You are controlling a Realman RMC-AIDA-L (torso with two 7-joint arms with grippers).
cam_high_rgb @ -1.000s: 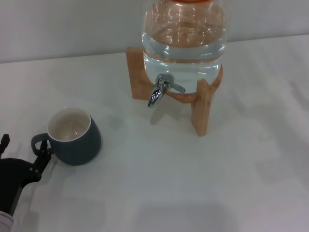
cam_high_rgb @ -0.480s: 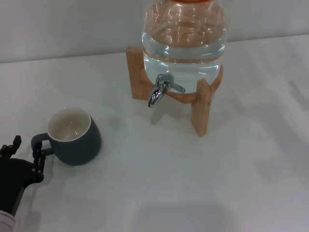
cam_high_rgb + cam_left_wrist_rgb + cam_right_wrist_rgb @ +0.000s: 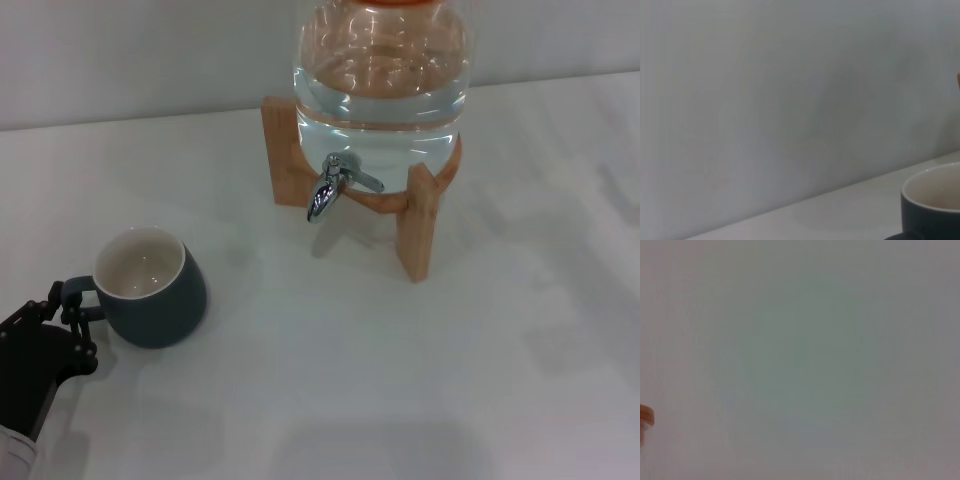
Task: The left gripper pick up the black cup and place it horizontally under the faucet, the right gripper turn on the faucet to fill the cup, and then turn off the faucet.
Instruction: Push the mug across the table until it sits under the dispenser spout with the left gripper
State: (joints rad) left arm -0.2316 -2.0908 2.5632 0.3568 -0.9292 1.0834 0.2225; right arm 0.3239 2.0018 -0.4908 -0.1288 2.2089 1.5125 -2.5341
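Head view: left gripper (image 3: 68, 306) now closed in on handle of black cup (image 3: 148, 288), fingers clamped round loop; half second ago open beside it. Cup nudged slightly left, upright, near-left of faucet (image 3: 330, 187), well apart. Grasp apparently made; lift comes next. Right gripper out of sight.

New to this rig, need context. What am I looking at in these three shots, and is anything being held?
It is a two-armed robot with a camera on its head and one on each wrist. The head shot looks down on a white table. On it stands a water jar on a wooden stand, with a chrome faucet at the front. A dark cup sits upright to the left, away from the faucet. The left gripper is at the cup's handle, its jaws closed around it; the cup is not lifted. The left wrist shot shows mostly wall and the cup's rim. The right wrist shot shows wall; the right gripper is out of view.
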